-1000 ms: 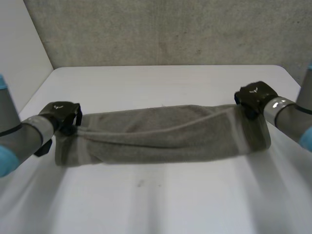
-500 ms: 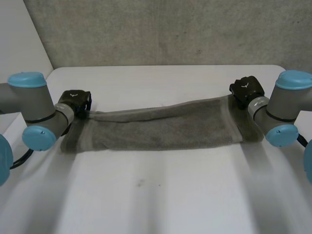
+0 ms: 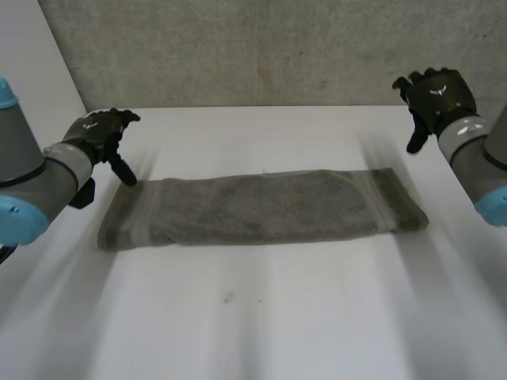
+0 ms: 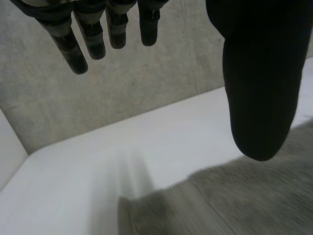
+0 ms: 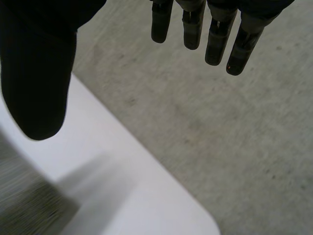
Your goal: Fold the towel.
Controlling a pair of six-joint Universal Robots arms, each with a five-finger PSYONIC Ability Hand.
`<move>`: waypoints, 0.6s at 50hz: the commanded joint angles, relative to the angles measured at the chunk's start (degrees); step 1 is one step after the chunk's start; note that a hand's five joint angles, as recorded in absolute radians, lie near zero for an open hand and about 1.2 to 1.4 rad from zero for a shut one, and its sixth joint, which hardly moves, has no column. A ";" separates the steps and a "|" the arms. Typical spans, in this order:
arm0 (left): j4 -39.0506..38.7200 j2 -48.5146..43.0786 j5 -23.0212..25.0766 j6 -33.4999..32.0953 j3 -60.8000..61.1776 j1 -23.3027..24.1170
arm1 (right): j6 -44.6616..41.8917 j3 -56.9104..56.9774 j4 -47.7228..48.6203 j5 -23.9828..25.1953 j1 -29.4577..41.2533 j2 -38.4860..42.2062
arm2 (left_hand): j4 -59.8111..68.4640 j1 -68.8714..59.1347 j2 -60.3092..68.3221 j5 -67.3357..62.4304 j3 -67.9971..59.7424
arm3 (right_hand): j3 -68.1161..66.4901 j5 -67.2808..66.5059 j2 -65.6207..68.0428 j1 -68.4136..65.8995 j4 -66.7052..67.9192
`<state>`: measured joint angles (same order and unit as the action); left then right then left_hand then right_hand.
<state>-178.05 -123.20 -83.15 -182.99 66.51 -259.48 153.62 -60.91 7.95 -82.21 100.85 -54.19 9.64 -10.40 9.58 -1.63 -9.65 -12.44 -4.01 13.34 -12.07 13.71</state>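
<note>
My left hand [image 3: 99,131]: fingers spread wide, holding nothing, in the air just off the far left corner of the towel [image 3: 261,207] | towel: flat on the white table [image 3: 253,324], a long narrow band across its middle | my right hand [image 3: 436,95]: fingers straight and apart, empty, raised beyond the towel's right end

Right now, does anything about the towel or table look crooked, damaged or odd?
Nothing serious. The towel lies flat as a long folded strip, slightly slanted across the table. The left hand and right hand are open, clear of it. A small dark speck marks the table in front.
</note>
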 commanded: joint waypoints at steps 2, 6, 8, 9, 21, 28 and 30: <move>-5.10 11.13 0.26 0.00 19.95 -0.24 | -0.08 -18.55 -6.11 1.17 -3.12 -9.62 | 0.36 0.40 0.42 1.63 -0.35 | -4.71 -3.13 3.81 -5.08 3.44; -8.53 12.54 0.27 0.00 25.15 -0.06 | 0.01 -23.02 -6.20 5.03 -5.22 -9.01 | 0.36 0.40 0.42 1.63 -0.35 | -13.25 -11.68 12.36 -13.62 11.99; -9.32 12.55 0.27 -0.09 26.21 0.02 | 0.09 -23.99 -5.85 6.52 -6.10 -8.57 | 0.36 0.40 0.42 1.63 -0.35 | -15.12 -13.54 14.22 -15.49 13.85; -9.33 12.55 0.27 -0.09 26.22 0.03 | 0.18 -24.60 -5.41 7.75 -6.89 -7.52 | 0.36 0.40 0.42 1.63 -0.35 | -15.63 -14.06 14.74 -16.01 14.37; -10.56 12.55 0.27 0.00 27.89 0.03 | -0.34 -21.71 -2.59 10.93 -8.65 1.54 | 0.36 0.40 0.42 1.63 -0.35 | -24.22 -22.65 23.33 -24.59 22.96; -10.65 12.55 0.27 0.00 28.15 0.03 | -0.61 -19.69 -1.11 10.93 -8.92 4.79 | 0.36 0.40 0.42 1.63 -0.35 | -48.64 -47.07 47.75 -49.02 47.38; -10.65 12.55 0.27 0.00 28.15 0.03 | -0.52 -19.69 -0.14 10.76 -9.00 4.79 | 0.36 0.40 0.42 1.63 -0.35 | -67.10 -65.52 66.20 -67.47 65.83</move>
<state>-188.73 -110.66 -82.88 -182.99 94.62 -259.41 153.11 -81.58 5.82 -71.10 92.04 -50.74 9.60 -10.40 9.47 -1.62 -9.65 -38.16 -26.37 38.01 -44.13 38.09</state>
